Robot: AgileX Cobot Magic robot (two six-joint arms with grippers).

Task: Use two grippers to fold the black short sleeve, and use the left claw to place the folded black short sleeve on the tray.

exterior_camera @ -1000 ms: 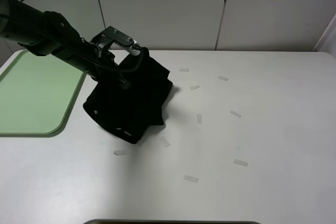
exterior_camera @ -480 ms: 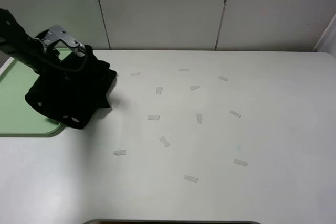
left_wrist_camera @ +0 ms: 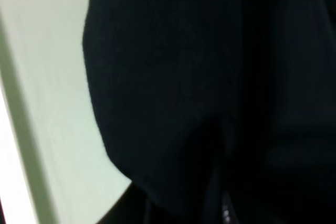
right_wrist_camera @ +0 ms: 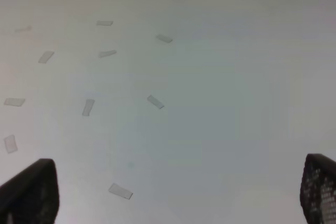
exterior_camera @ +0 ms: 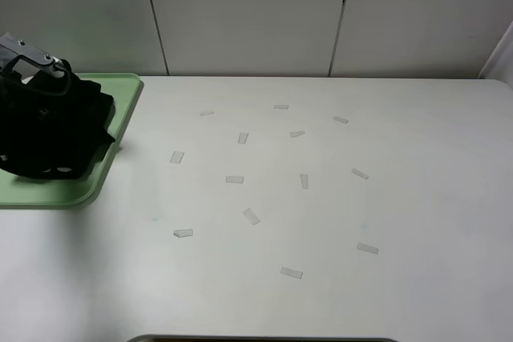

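While the folded shirt hangs over the green tray, everything sits like this:

Shirt: black short sleeve (exterior_camera: 50, 134) – bunched into a dark bundle at the far left of the high view, over the tray's right part, its right edge near the rim.
Tray: light green tray (exterior_camera: 120, 118) on the left end of the white counter (exterior_camera: 321, 214).
Left hand: left hand (exterior_camera: 32, 62) sits on top of the bundle, nearly closed and pinching the cloth – its wrist view is mostly black fabric.
Right hand: right hand (right_wrist_camera: 178, 198) spread wide, gripping nothing, over bare counter.
Tape: small clear tape strips (exterior_camera: 234, 179) scattered across the counter's middle.
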